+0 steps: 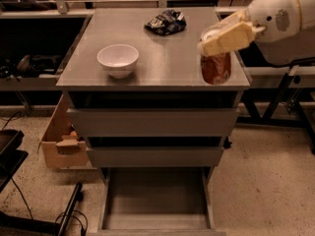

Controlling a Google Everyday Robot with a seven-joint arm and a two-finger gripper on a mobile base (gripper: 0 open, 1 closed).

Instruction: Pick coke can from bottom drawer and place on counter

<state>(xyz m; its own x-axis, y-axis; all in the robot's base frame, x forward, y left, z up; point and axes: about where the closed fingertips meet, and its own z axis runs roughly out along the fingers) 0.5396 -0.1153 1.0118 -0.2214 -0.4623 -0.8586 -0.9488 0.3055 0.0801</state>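
Note:
My gripper [217, 44] is at the right side of the counter [162, 58], near its front right corner. It is shut on the coke can [215, 68], a red-orange can that hangs upright below the cream fingers [231, 35]. I cannot tell whether the can's base touches the counter top. The bottom drawer [156, 196] is pulled open below, and its grey floor is bare. The two upper drawers are closed.
A white bowl [118, 59] stands on the counter's left half. A dark crumpled bag [166, 22] lies at the back middle. A cardboard box [61, 142] sits on the floor left of the cabinet. Dark shelving flanks both sides. The blue Pepsi can is hidden.

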